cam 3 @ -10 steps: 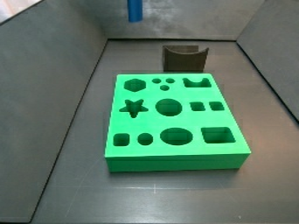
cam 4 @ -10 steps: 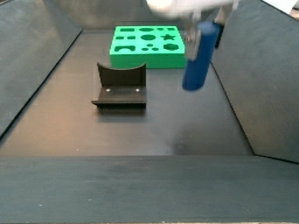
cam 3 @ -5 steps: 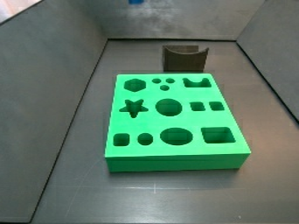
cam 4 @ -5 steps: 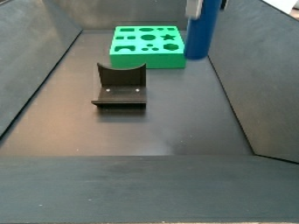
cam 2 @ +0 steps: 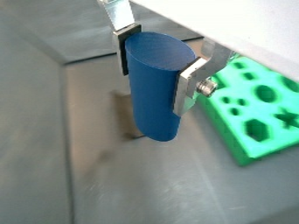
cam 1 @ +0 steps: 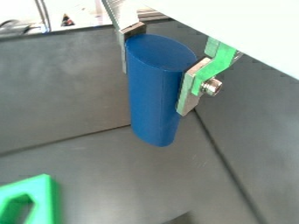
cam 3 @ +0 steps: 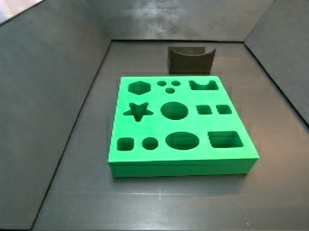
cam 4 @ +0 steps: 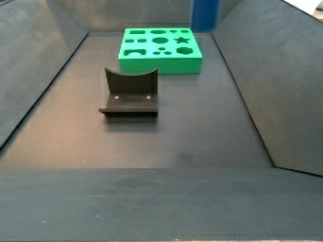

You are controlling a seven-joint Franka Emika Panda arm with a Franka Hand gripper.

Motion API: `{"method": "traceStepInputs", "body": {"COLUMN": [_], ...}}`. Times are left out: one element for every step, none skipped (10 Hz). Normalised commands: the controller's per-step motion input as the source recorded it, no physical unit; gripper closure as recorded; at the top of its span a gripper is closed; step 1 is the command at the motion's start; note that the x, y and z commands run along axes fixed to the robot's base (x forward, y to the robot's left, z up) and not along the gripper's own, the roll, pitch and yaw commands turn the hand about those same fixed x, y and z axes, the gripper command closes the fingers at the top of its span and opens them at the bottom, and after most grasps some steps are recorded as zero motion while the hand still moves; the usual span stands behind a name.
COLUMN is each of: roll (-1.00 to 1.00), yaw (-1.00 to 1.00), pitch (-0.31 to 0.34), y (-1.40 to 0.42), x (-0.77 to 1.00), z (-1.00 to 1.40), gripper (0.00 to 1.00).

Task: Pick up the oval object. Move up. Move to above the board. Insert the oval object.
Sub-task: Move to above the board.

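Wrist views: claw [cam 1: 158, 63] clamps upright oval object [cam 1: 156, 92].

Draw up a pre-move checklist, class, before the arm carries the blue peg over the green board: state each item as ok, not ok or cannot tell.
1. Gripper shut on the oval object: ok.
2. Peg lifted off the floor: ok; in a side view only its lower end shows.
3. Peg above the board: not ok.
4. Board's oval cutout empty: ok.
5. Fixture apart from the board: ok.
6. Peg exactly upright: cannot tell.
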Motion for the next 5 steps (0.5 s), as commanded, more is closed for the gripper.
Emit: {"method": "traceStepInputs", "body": {"roll": [-0.02, -0.03, -0.03, -0.05, -0.06], "yaw": [-1.00, -1.00, -1.00, -1.00, -0.83], "pitch": [0.070, 0.080, 0.100, 0.126, 0.150], "y": [-1.00, -1.00, -1.00, -1.00, -1.00], "x": [0.09, 0.09, 0.09, 0.09, 0.09], "z": [0.21, 0.22, 0.23, 0.23, 0.23], "gripper": [1.00, 1.00, 1.00, 1.00, 1.00]}}
